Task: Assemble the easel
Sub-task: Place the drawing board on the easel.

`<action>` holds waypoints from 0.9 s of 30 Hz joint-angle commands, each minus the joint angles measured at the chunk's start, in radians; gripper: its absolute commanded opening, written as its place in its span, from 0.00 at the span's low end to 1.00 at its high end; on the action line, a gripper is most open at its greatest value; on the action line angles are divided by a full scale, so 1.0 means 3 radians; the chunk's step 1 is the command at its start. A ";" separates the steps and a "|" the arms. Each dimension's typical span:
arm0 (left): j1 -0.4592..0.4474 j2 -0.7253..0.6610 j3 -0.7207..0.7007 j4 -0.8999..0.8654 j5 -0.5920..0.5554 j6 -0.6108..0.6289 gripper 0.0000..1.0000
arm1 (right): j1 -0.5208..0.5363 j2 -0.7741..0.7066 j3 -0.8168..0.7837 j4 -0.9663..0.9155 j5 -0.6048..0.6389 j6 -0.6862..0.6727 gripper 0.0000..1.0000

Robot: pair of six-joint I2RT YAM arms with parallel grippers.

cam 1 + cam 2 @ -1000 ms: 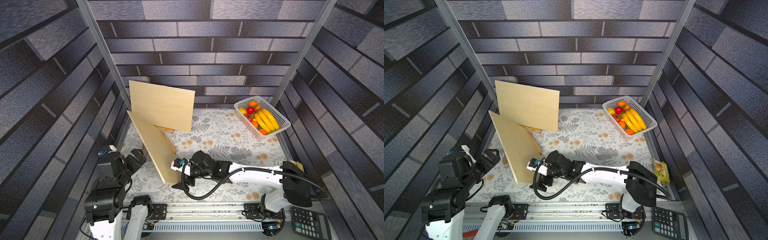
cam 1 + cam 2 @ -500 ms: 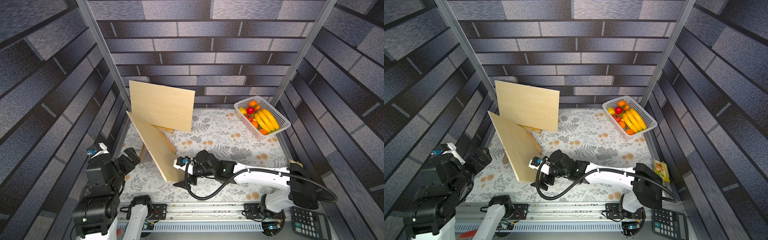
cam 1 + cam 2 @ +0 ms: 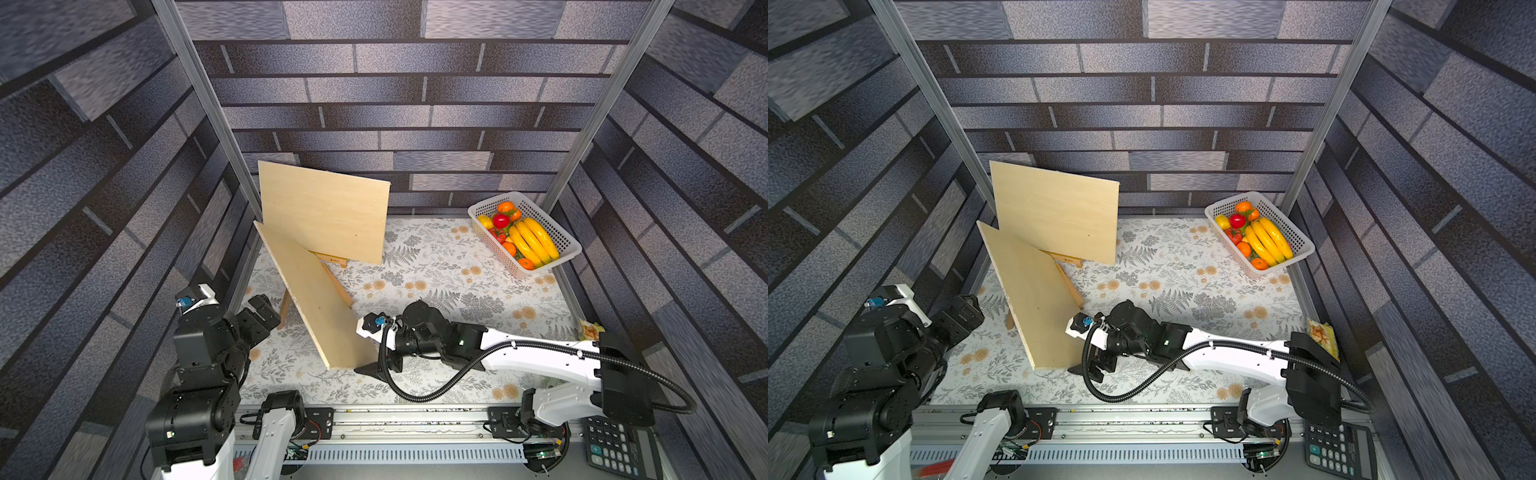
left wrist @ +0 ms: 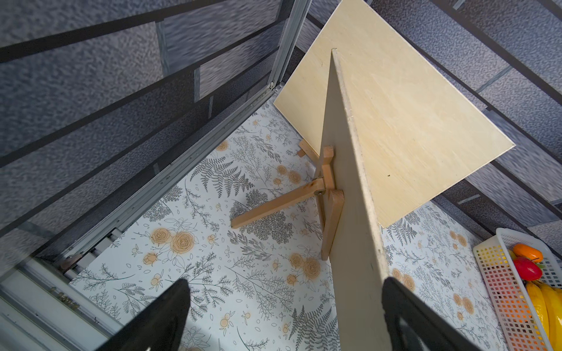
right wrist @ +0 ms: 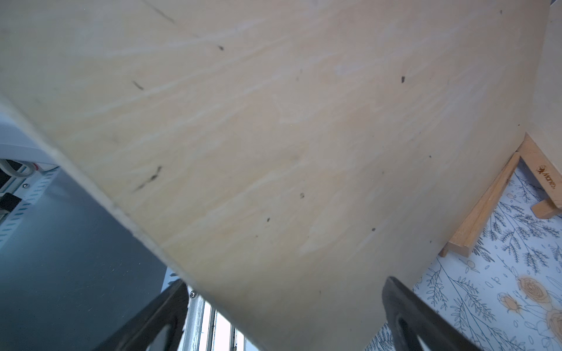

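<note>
Two pale plywood boards stand at the back left, each propped on a small wooden easel. The rear board (image 3: 324, 212) faces forward. The front board (image 3: 316, 295) leans steeply on its easel (image 4: 330, 194), whose rear leg (image 4: 273, 206) rests on the floral mat. My left gripper (image 3: 268, 311) hangs open to the left of that easel, apart from it; in its wrist view (image 4: 282, 304) the board's edge runs between the fingertips, further off. My right gripper (image 3: 380, 368) is open low at the front board's near bottom corner, the board's face filling its wrist view (image 5: 282, 304).
A white basket (image 3: 552, 262) of plastic fruit sits at the back right corner. A calculator (image 3: 619, 449) and a snack packet (image 3: 590, 330) lie at the right front. Metal frame posts and brick-patterned walls close in the mat; the rail runs along the front.
My left arm has risen a little and shifted slightly left. My right wrist has shifted slightly right, still at the board's corner. Both boards stand as before.
</note>
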State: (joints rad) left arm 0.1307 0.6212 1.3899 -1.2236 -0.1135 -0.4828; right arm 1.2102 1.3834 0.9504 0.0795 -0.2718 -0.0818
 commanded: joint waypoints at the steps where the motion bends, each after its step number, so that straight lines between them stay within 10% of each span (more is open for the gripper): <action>1: 0.0013 0.0071 0.0122 0.0008 -0.0082 0.0151 1.00 | -0.0030 -0.0353 -0.0079 -0.0203 0.0041 0.0094 1.00; 12: 0.0014 -0.0011 -0.0217 0.0138 -0.0012 -0.0035 1.00 | 0.0157 -0.0381 -0.0088 -0.0475 -0.0483 0.0054 1.00; 27: 0.0020 0.0070 -0.0518 0.0322 0.0092 -0.0081 1.00 | 0.0605 0.0011 -0.0303 -0.0369 0.0208 -0.0329 1.00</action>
State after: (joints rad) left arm 0.1310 0.6209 1.2331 -1.1572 -0.1032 -0.5056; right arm 1.3872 1.3209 0.8295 -0.0643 -0.2687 -0.1371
